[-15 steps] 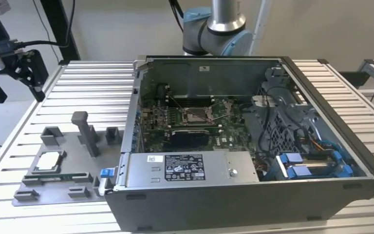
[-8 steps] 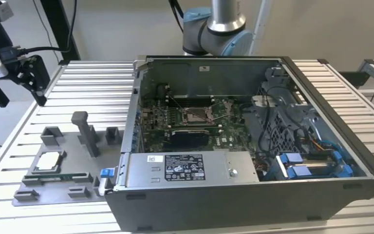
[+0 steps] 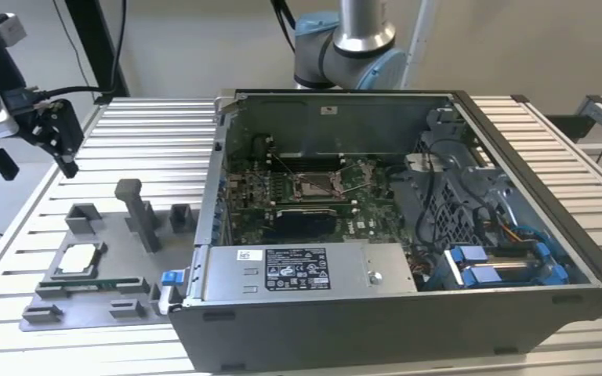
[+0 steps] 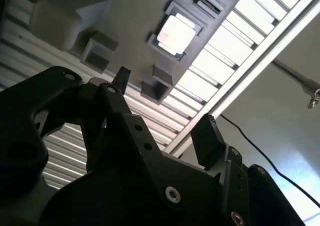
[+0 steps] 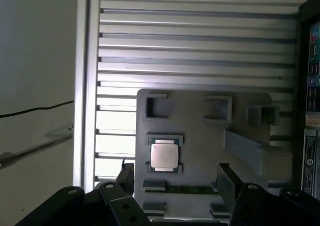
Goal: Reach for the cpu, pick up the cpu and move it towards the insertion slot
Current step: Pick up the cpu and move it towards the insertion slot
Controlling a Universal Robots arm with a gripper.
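The gripper (image 3: pixel 38 171) hangs above the slatted aluminium table (image 3: pixel 144 133), up and towards the exterior view's left of the grey fixture plate (image 3: pixel 123 266) and well clear of it. In both wrist views its two black fingers (image 5: pixel 227 182) stand wide apart with nothing between them (image 4: pixel 163 99); it holds nothing and touches nothing.

The cpu (image 3: pixel 79 260) lies flat in a shallow square recess on the fixture plate, in the part of the plate towards the exterior view's left. In the first wrist view the cpu (image 5: pixel 164 155) shows silver with a pale rim, seated square in its recess and lying beyond the gap between the fingertips. In the second wrist view the cpu (image 4: pixel 175 34) is bright against the plate (image 4: pixel 135 15), apart from both fingers. A tall grey post (image 3: pixel 134 207) rises upright from the plate, just beside the recess.

Just beside the plate, on the exterior view's right, sits the open computer case (image 3: pixel 552 227). Inside it, on the motherboard, is the insertion slot (image 3: pixel 317 184), well apart from the plate.
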